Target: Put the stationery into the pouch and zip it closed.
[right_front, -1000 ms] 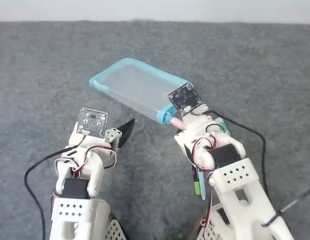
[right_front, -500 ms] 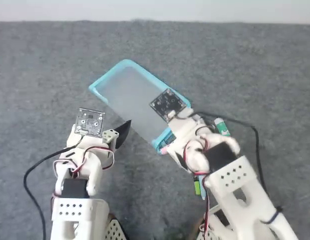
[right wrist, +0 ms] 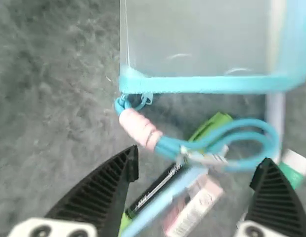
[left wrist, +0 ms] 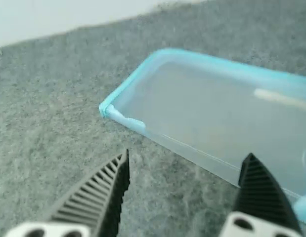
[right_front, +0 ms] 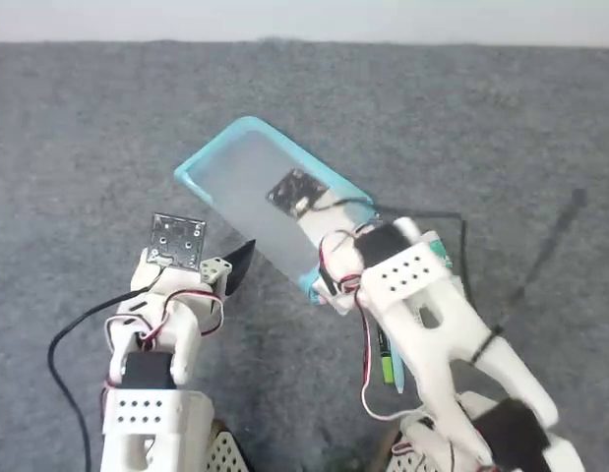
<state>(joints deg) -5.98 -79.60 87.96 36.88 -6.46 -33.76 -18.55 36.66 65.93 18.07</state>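
The translucent pouch (right_front: 250, 187) with light-blue trim lies flat in the middle of the table. In the left wrist view my left gripper (left wrist: 185, 182) is open just short of the pouch's long side (left wrist: 217, 113), with bare carpet between its fingers. My left gripper (right_front: 235, 264) sits near the pouch's near-left edge. My right gripper (right wrist: 199, 158) is open above the pouch's zipper end, over a pink bead (right wrist: 138, 126) and blue loop (right wrist: 232, 138) on the zipper pull. Under them lie a black-and-green pen (right wrist: 212, 123), a light-blue pen (right wrist: 157, 187) and a pink eraser (right wrist: 192, 207).
The right arm (right_front: 422, 295) stretches over the pouch's near-right corner and covers most of the stationery; a black-and-green pen (right_front: 388, 366) and a green-and-white item (right_front: 439, 252) show beside it. Grey carpet (right_front: 501, 128) stretches around the pouch. Cables trail from both arms.
The pouch's near end swung toward me, turning the pouch. The right arm's wrist moved farther over the pouch and its body rolled. The left arm barely moved.
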